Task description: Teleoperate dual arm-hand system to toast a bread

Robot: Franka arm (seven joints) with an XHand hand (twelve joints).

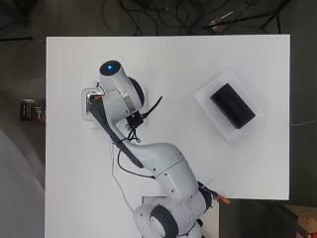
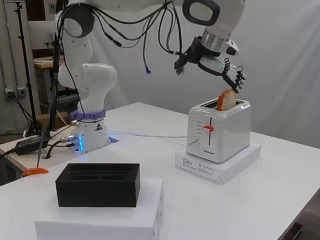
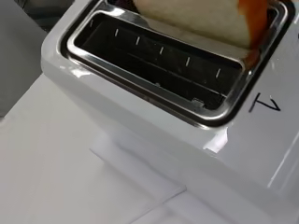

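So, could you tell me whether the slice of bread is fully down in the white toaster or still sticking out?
Sticking out: the slice of bread rises above the white toaster's slot, below the hand.

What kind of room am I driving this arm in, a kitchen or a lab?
Most likely a robotics lab, not a kitchen: the toaster stands on a white box on a bare white table, with loose cables on the floor and a plain curtain behind.
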